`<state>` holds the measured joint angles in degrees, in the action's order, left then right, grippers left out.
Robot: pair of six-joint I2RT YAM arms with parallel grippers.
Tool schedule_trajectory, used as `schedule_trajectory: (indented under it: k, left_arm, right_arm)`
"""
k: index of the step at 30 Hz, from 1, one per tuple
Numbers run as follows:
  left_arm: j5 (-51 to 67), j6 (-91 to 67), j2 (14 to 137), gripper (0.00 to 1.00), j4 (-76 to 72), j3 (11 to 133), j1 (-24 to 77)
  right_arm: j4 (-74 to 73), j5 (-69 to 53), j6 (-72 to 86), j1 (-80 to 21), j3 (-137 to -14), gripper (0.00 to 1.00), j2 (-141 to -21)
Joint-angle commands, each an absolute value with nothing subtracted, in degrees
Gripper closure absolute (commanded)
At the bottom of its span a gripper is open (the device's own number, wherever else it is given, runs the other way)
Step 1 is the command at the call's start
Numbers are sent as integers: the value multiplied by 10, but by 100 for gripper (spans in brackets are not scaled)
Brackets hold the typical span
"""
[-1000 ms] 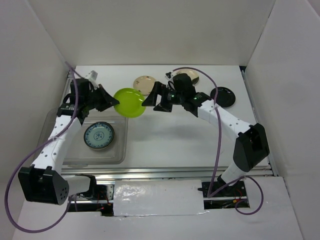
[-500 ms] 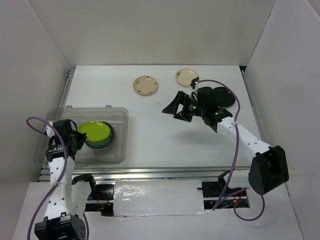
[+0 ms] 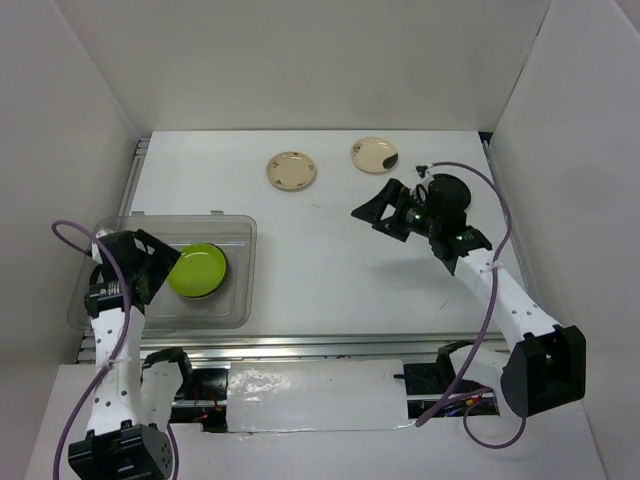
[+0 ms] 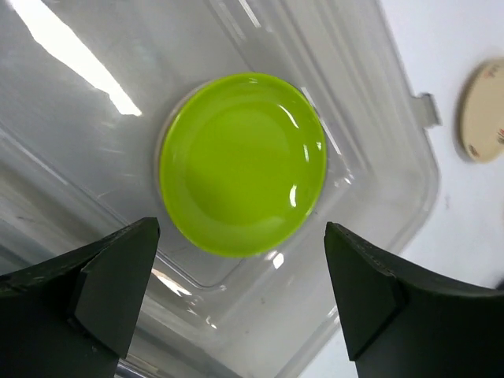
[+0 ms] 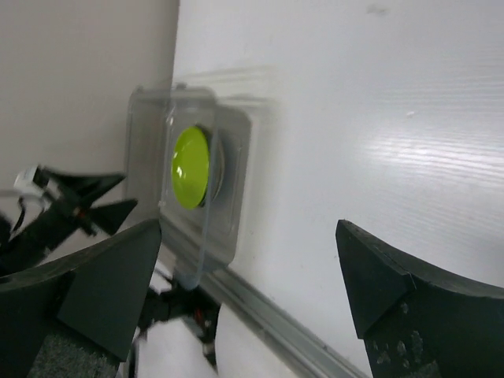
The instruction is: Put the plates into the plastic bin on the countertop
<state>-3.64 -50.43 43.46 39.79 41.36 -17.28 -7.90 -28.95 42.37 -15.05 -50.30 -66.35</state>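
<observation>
top external view: the lime green plate [image 3: 195, 270], round, glossy and shallow, is seen lying inside the plastic bin [image 3: 238, 300], on top of another plate of which only a thin rim is shown. the bin, a transparent rectangular tub with rounded corners and a lipped rim, is placed at the near left part of the flat white countertop [image 3: 320, 270]. the left gripper [image 3: 160, 277] is held over the bin with its black wedge-shaped fingers spread wide apart, and nothing is gripped. the right gripper [image 3: 372, 222] is also opened wide and empty, above the countertop. a cream plate [image 3: 291, 171] and a second cream plate [image 3: 374, 154], both round, are found near the far edge, well apart from the bin.
</observation>
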Motion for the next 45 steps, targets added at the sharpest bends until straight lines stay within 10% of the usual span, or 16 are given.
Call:
schedule_trajectory:
  k: [1, 23, 36, 45]
  left_arm:
    - [10, -426, 425, 1, 420, 453, -156]
    - [102, -309, 548, 1, 346, 633, 141]
    - [82, -304, 570, 1, 345, 673, 145]
    - [73, -293, 583, 1, 358, 687, 124]
  right_arm:
    - [-53, -224, 463, -98, -447, 0, -645]
    - [160, 91, 746, 127, -496, 2, -982]
    - [-11, 3, 762, 163, -675, 37, -1137]
    - [-66, -38, 753, 176, -740, 44, -1187]
